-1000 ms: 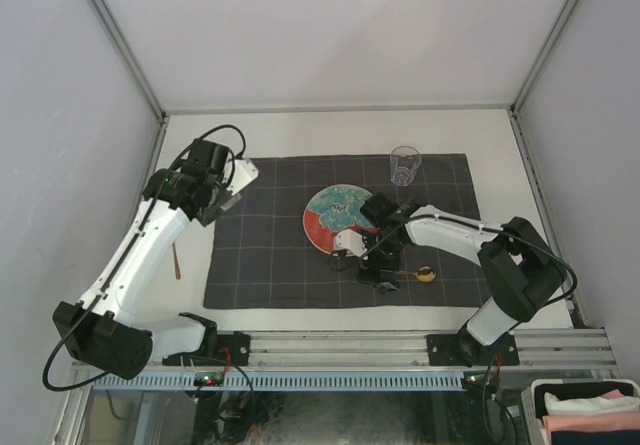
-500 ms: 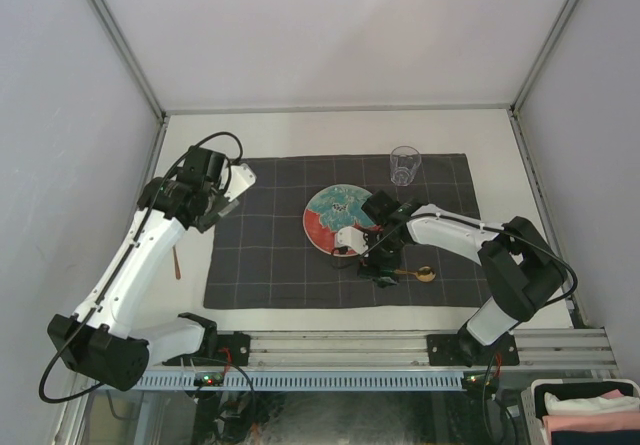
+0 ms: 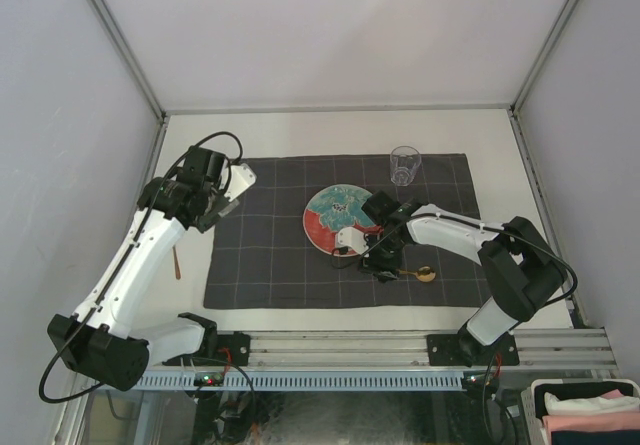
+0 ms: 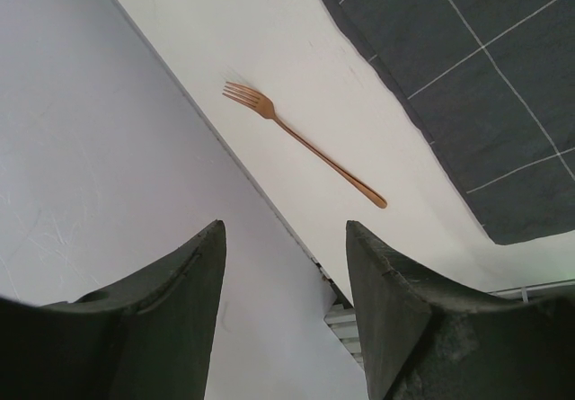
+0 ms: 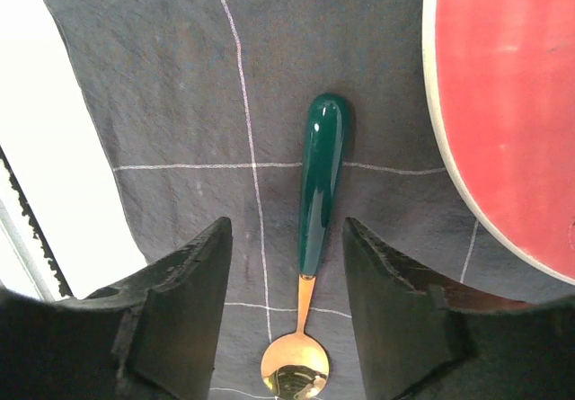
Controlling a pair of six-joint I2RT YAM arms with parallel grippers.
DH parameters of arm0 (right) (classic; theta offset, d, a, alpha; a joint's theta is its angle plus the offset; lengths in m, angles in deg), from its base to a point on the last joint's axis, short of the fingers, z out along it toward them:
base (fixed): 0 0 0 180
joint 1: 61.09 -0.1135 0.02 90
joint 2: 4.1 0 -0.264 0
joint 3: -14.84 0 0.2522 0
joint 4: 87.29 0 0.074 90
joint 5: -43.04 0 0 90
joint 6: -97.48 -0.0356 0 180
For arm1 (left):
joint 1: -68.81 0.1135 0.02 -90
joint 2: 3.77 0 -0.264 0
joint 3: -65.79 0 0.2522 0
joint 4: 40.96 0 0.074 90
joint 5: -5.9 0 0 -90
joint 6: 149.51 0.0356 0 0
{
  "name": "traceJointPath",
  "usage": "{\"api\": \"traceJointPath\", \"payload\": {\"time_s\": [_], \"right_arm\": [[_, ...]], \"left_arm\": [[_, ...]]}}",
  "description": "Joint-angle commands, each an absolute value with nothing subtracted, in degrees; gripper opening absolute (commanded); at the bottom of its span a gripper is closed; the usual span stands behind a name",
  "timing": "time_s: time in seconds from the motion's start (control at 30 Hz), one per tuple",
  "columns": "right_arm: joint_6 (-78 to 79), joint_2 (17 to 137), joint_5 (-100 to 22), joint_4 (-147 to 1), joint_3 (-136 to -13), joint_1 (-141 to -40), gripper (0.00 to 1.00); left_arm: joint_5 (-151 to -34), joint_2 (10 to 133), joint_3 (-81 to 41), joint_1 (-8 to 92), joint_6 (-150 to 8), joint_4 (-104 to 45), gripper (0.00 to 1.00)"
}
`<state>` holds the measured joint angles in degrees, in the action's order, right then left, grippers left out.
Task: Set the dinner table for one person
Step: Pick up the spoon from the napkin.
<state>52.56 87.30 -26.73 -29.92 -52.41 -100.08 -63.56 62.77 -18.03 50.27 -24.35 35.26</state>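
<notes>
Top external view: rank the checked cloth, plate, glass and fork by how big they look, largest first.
1. The checked cloth, by far the largest.
2. The plate, though partly hidden.
3. The glass.
4. The fork. It looks about as long as the glass is tall, but it is only a thin sliver, so it covers the least area.

The desk (image 3: 300, 133) is big, flat and off-white, shaped like a rectangle. It looks plain and dull. Grey metal rails (image 3: 330, 343) run along its edges.
</notes>
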Motion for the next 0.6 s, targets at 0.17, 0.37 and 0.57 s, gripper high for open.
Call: {"api": "traceJointPath", "payload": {"time_s": [0.17,0.37,0.57], "right_arm": [[52.42,86.06,-26.4,-29.28,-52.96,-99.85,0.44],[52.4,86.14,-26.39,-28.68,-52.98,-99.85,0.35],[52.37,86.31,-26.13,-28.87,-53.01,-100.03,0.24]], "left_arm": [[-65.02,61.39,-17.19,50.67,-25.23,34.85,0.6],[-65.71,61.36,-16.96,50.62,-25.73,35.0,0.6],[-65.9,60.94,-17.14,50.63,-26.02,35.67,0.6]]}}
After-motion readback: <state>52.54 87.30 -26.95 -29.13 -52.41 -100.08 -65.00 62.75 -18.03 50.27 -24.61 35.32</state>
